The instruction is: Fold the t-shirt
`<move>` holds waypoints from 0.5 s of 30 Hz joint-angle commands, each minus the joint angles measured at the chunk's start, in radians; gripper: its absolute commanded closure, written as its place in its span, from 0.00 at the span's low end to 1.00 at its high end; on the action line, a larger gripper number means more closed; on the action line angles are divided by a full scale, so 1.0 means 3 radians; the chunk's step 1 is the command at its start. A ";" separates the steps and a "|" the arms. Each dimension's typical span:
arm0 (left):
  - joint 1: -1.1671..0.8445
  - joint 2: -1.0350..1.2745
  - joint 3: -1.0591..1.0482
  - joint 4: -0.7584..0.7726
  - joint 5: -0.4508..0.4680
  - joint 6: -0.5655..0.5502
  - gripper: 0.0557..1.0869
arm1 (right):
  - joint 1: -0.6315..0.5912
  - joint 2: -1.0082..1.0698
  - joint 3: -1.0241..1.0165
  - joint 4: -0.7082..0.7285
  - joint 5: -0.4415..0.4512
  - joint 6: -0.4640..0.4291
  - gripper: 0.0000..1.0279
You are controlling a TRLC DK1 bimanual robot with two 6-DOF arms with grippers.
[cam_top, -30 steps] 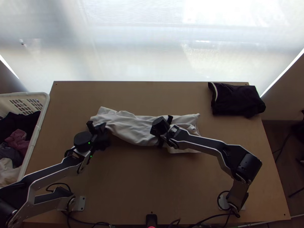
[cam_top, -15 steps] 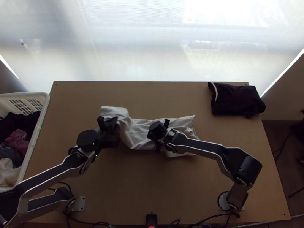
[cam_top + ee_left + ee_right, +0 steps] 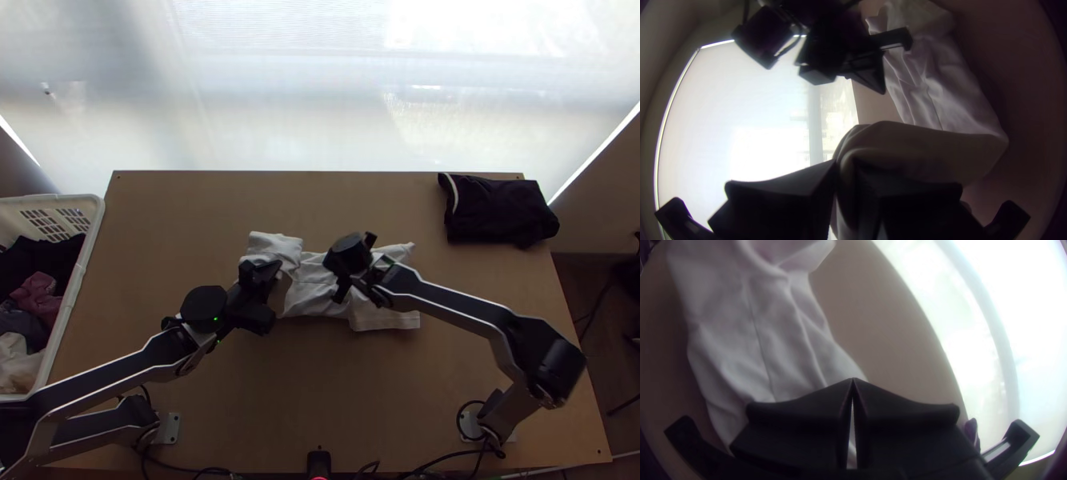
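The t-shirt has grown shorter across the middle of the table: its left end, which reached well out toward the basket a second ago, now sits much nearer the centre, raised and doubled back in a loose fold. I have done that with my left claw, which has swung rightward with a bit of the cloth pinched between its fingers. My right claw has drifted a little up over the shirt; its tips meet, and I make out no cloth caught between them. I judge this to be the fold of one end in toward the other, well begun but unfinished; the end I carry still wants laying down flat, and it could land crooked or bunched if I let go too soon. The lower right part lies fairly flat, the middle creased. Beyond the far edge a broad pale window glows. The white basket stands at the left edge with mixed clothes inside, and a dark folded garment rests at the far right corner.
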 commanded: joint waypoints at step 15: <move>-0.0404 0.1022 0.0720 0.0052 0.0204 0.0352 0.77 | -0.0770 -0.1599 -0.0652 -0.0462 0.0020 0.0235 0.97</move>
